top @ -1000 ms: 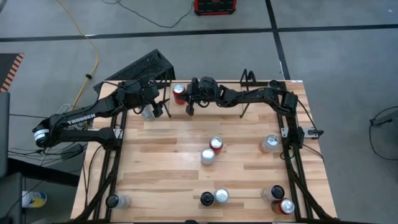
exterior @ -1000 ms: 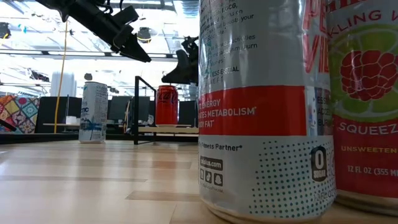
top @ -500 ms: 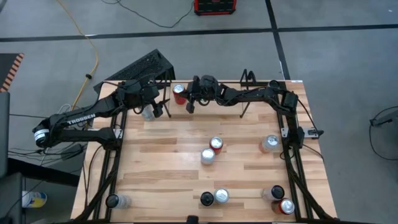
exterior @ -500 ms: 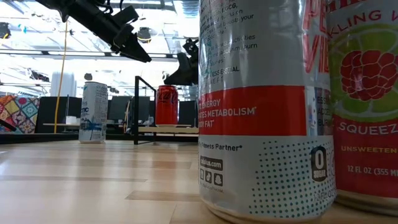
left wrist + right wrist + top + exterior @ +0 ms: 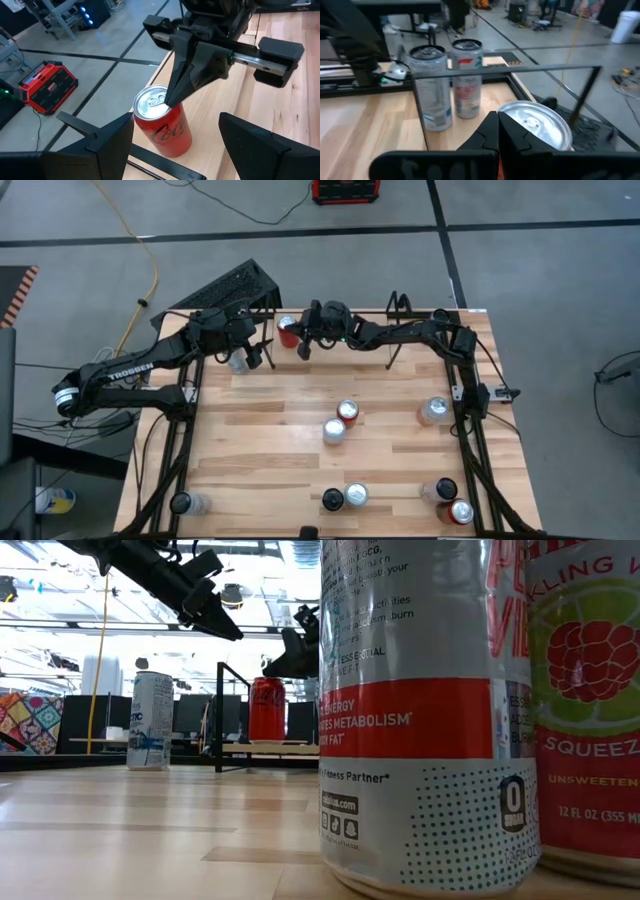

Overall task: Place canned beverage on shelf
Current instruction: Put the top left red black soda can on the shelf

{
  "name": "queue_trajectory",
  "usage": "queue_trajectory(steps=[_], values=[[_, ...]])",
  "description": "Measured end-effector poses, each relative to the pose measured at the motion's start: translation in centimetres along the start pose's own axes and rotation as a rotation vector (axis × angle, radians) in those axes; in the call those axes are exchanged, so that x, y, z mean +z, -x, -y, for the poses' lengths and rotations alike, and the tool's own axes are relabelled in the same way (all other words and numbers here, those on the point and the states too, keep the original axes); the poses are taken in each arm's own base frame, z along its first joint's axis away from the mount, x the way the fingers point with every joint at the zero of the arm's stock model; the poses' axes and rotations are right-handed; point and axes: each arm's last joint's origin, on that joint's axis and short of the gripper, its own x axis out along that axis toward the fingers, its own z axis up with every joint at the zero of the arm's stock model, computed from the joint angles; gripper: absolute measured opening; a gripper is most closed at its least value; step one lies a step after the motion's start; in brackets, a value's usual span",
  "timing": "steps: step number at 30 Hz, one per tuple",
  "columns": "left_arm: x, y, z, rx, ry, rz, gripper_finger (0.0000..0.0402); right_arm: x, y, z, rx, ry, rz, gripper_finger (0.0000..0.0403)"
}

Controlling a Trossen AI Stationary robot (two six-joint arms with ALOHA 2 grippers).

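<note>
A red cola can [image 5: 287, 332] [image 5: 164, 127] [image 5: 267, 710] stands upright on the left end of the shelf [image 5: 340, 320], a low black wire rack along the table's far edge. My right gripper [image 5: 304, 348] [image 5: 167, 102] is shut, its tips at the can's top. My left gripper [image 5: 257, 358] [image 5: 176, 120] hangs open just left of the can. Its fingers stand apart on either side of the can in its wrist view and touch nothing. A silver can [image 5: 237, 361] stands on the table under the left arm. My right gripper's shut fingertips [image 5: 170, 97] meet the red can's top lid [image 5: 156, 101] close to its rim. They slant down from the table's right side. The can stands upright on its base on the shelf; whether the tips press on it I cannot tell.
Loose cans stand mid-table [image 5: 347, 412] [image 5: 334, 431], at the right [image 5: 433, 411] and along the near edge [image 5: 355, 495] [image 5: 460, 512]; two of them fill the low view [image 5: 420, 710] [image 5: 585, 700]. Black rail frames [image 5: 185, 430] [image 5: 470, 442] run down both sides.
</note>
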Motion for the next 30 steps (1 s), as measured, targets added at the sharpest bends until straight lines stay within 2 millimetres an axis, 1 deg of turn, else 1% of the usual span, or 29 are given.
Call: queue_trajectory(steps=[6, 10, 14, 18, 23, 30], values=[[0.0, 0.0, 0.0, 0.000, -0.011, -0.001, 0.0278, 0.0, -0.3, -1.8, 0.054, 0.039, 0.003, 0.0021], [0.0, 0.0, 0.0, -0.001, -0.015, -0.002, 0.0278, 0.3, -0.4, -2.7, 0.026, 0.089, 0.023, 0.0021], [-0.1, 0.0, 0.0, -0.002, -0.020, -0.007, 0.0278, 0.2, -0.4, -2.9, 0.016, 0.098, 0.007, 0.0021], [-0.1, 0.0, 0.0, -0.002, -0.028, -0.009, 0.0278, -0.4, -0.4, -3.2, 0.089, 0.090, -0.048, 0.0021], [-0.1, 0.0, 0.0, -0.002, -0.029, -0.009, 0.0278, -1.2, -0.3, -2.7, 0.098, 0.075, -0.123, 0.0021], [-0.1, 0.0, 0.0, -0.002, -0.029, -0.009, 0.0278, -1.5, 0.0, -0.9, 0.059, 0.063, -0.142, 0.0021]])
